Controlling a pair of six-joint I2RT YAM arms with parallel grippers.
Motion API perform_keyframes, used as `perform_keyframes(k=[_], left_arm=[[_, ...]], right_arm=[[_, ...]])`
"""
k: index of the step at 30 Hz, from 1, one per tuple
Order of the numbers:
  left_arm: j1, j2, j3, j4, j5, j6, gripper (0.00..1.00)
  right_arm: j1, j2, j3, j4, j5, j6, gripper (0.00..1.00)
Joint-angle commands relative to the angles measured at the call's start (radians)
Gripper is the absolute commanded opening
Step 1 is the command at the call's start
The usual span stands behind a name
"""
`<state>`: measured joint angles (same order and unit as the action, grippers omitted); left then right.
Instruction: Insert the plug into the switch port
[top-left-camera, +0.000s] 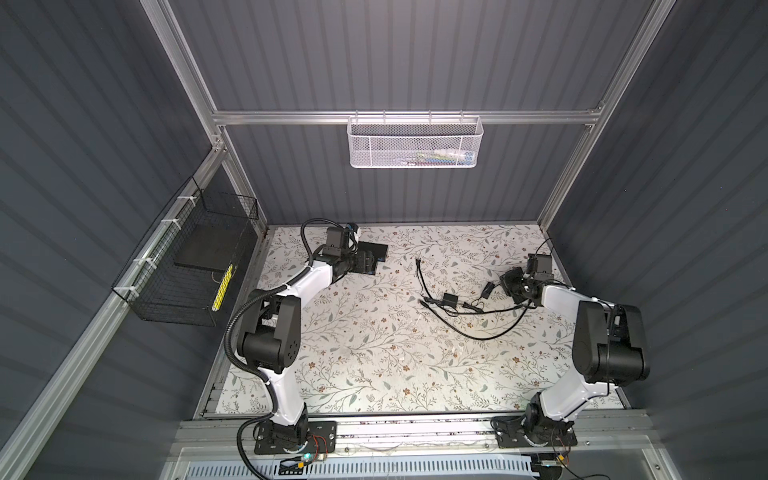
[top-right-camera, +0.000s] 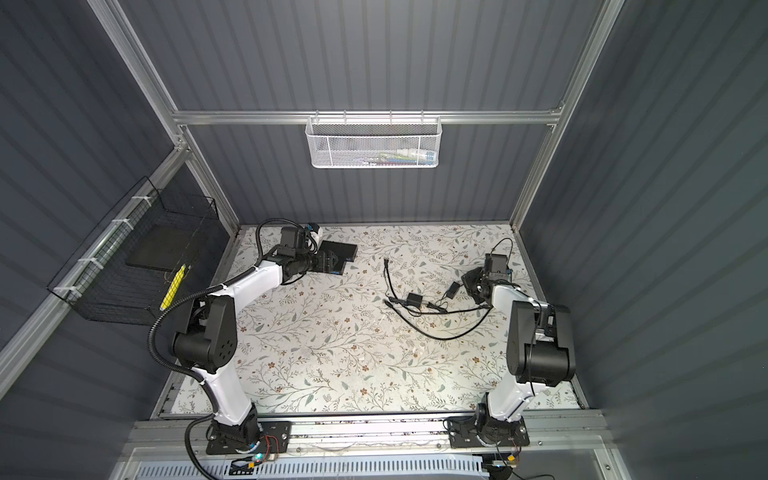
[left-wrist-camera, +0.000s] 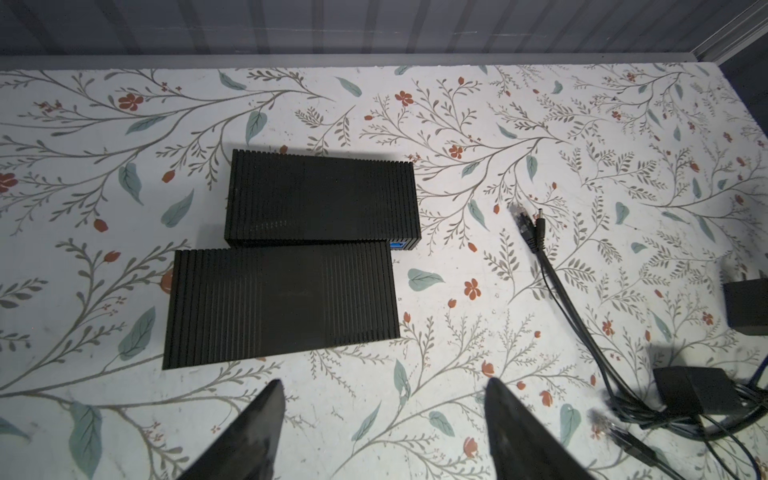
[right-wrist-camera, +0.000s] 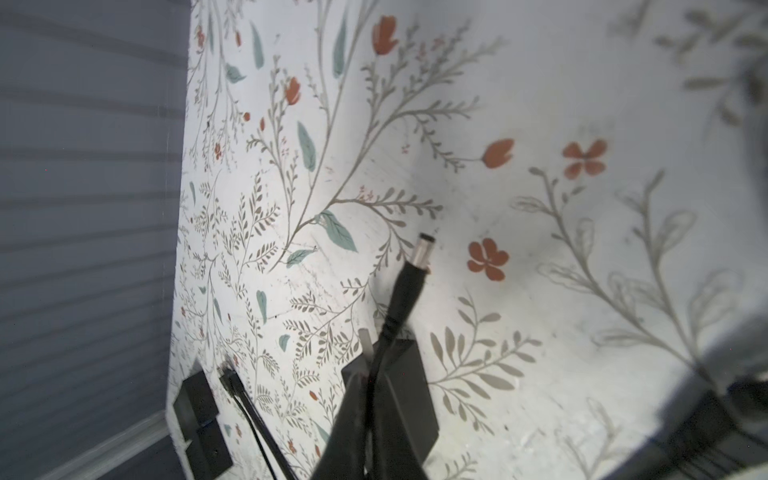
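Two flat black ribbed boxes lie side by side at the back left. The far box (left-wrist-camera: 320, 199) shows a sliver of blue side face (left-wrist-camera: 398, 245). The near box (left-wrist-camera: 278, 303) hides the rest of that face, and the switch port itself is hidden. My left gripper (left-wrist-camera: 384, 390) is open and empty, just short of the near box; in both top views it (top-left-camera: 370, 264) hovers over the boxes (top-right-camera: 345, 251). My right gripper (right-wrist-camera: 376, 374) is shut on the plug (right-wrist-camera: 419, 253), a black barrel plug held by its neck with the metal tip sticking out above the table. In a top view this gripper (top-left-camera: 503, 284) is at the right.
A second barrel plug (left-wrist-camera: 540, 226) and a network plug (left-wrist-camera: 521, 220) lie together mid-table on black cords (top-left-camera: 419, 282). Two black power adapters (top-left-camera: 450, 299) (right-wrist-camera: 411, 399) sit in the cord tangle. A white basket (top-left-camera: 413, 141) hangs on the back wall, a black wire basket (top-left-camera: 187, 266) on the left.
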<state>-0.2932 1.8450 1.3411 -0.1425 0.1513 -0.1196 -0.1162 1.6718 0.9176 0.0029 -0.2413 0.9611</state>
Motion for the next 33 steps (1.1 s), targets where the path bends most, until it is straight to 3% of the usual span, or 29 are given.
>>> perform_keyframes(k=[1, 5, 8, 12, 18, 22, 27, 33], left_arm=[[-0.003, -0.052, -0.011, -0.019, 0.034, 0.02, 0.76], [-0.003, -0.074, -0.019, -0.02, 0.061, 0.021, 0.76], [-0.004, -0.091, -0.024, -0.02, 0.107, 0.024, 0.76], [-0.006, -0.119, -0.03, -0.016, 0.227, 0.031, 0.76], [-0.007, -0.178, -0.047, 0.013, 0.303, 0.023, 0.77], [-0.007, -0.192, -0.059, 0.049, 0.34, 0.004, 0.77], [-0.008, -0.19, -0.086, 0.104, 0.386, -0.036, 0.77], [-0.009, -0.245, -0.136, 0.098, 0.39, -0.018, 0.77]], right_arm=[[-0.004, -0.039, 0.045, -0.077, -0.035, -0.155, 0.01], [-0.004, -0.065, 0.047, -0.084, -0.082, -0.23, 0.0], [-0.004, -0.09, 0.053, -0.073, -0.181, -0.293, 0.0], [-0.003, -0.156, 0.082, -0.115, -0.225, -0.399, 0.0], [0.01, -0.316, 0.213, -0.333, -0.212, -0.587, 0.0], [0.07, -0.336, 0.363, -0.533, -0.193, -0.734, 0.0], [0.244, -0.244, 0.479, -0.699, 0.029, -0.853, 0.0], [0.41, -0.124, 0.482, -0.726, 0.289, -0.885, 0.0]])
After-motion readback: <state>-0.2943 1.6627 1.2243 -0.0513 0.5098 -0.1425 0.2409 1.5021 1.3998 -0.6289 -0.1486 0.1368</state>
